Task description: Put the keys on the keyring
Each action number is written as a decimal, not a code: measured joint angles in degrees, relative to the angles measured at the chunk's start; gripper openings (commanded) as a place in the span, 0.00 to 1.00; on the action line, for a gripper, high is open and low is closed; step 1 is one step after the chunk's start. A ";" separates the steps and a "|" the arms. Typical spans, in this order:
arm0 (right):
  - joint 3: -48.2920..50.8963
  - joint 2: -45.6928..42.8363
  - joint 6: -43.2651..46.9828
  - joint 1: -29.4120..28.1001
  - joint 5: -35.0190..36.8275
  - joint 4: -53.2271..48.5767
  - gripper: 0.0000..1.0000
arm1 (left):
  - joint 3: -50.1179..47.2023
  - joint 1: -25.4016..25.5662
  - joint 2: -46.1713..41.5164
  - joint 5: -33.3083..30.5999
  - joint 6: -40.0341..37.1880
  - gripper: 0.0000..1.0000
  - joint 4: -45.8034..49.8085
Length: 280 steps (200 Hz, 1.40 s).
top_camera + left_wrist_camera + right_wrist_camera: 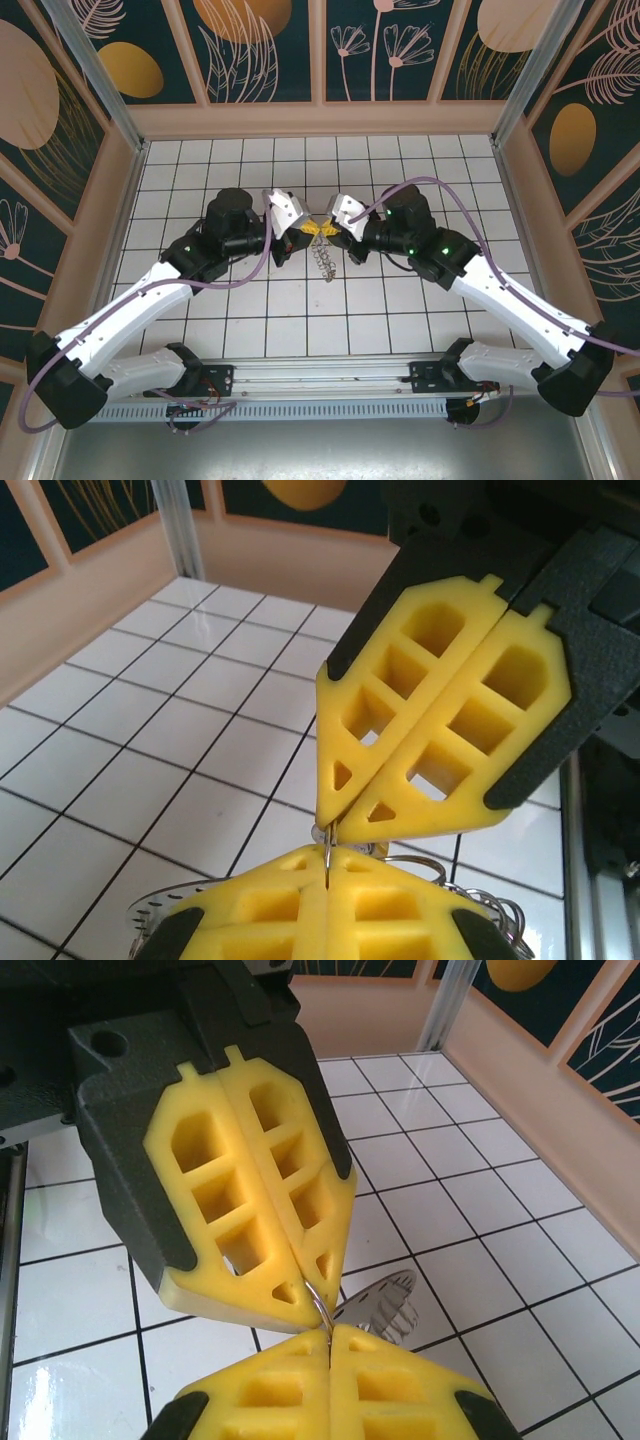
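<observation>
Keyring (325, 260) is hanging at the middle of the tiled table (400, 320), between the two grippers, its silvery wire loops trailing down toward the near edge from the spot where the yellow fingers are meeting. The left gripper (310, 231) is reaching in from the left and the right gripper (327, 229) from the right, tip to tip and touching or nearly touching. In the left wrist view, the left gripper's pads (270, 905) are pressing flat against each other with no gap, and a thin wire loop (327, 848) of the keyring is running up out of their seam into the tip of the right gripper, whose fingers are likewise lying closed along their whole length. More loops are fanning out to the lower right, just behind the pads (485, 905). In the right wrist view the same wire (322, 1312) is bridging the two closed tips, and the fringed edge of the keyring (385, 1300) is showing just beside them, above the tiles. Both grippers are pinching the keyring's wire.
</observation>
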<state>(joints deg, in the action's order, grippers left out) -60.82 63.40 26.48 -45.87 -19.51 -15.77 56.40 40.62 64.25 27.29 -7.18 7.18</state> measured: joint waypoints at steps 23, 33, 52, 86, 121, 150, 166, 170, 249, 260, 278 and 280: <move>0.50 -1.38 -0.31 0.00 -0.04 0.79 0.08 | -2.34 -0.09 -0.87 2.08 2.40 0.00 -5.22; 0.81 -1.86 -0.66 0.00 -0.07 1.09 0.10 | -2.91 -0.13 -0.96 2.93 3.28 0.00 -6.82; 1.18 -2.32 -1.42 0.00 -0.33 1.88 0.16 | -4.26 -0.28 -1.25 4.46 4.85 0.00 -10.01; 1.46 -2.89 -2.86 0.02 -1.55 3.15 0.21 | -7.78 -0.76 -3.26 6.99 7.91 0.00 -15.76; 1.46 -4.02 -3.48 0.09 -3.39 4.52 0.20 | -9.16 -0.83 -4.44 8.74 9.84 0.00 -20.17; 1.46 -4.33 -4.39 0.42 -4.98 5.38 0.19 | -9.92 -0.98 -4.66 9.92 10.95 0.00 -23.04; 1.46 -4.48 -4.59 0.55 -5.55 5.53 0.20 | -10.16 -0.98 -4.66 10.34 11.45 0.00 -24.11; 1.46 -4.50 -4.72 0.55 -5.66 5.55 0.21 | -10.16 -0.98 -4.66 10.43 11.58 0.00 -24.26; 1.46 -4.55 -6.05 1.05 -5.70 5.90 0.20 | -10.23 -1.25 -4.68 11.26 11.80 0.00 -24.76; 1.46 -4.52 -6.08 1.14 -6.12 5.88 0.18 | -10.23 -1.25 -4.70 11.23 11.80 0.00 -24.76; 1.46 -4.52 -6.05 1.27 -6.73 5.73 0.18 | -10.23 -1.25 -4.70 11.28 11.80 0.00 -24.74; 1.46 -4.52 -6.05 1.29 -6.78 5.73 0.19 | -10.23 -1.25 -4.70 11.28 11.80 0.00 -24.74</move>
<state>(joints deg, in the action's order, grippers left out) -59.35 58.87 20.43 -44.58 -26.28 -10.04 46.17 39.38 59.55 38.57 4.62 -17.56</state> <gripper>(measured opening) 0.183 0.043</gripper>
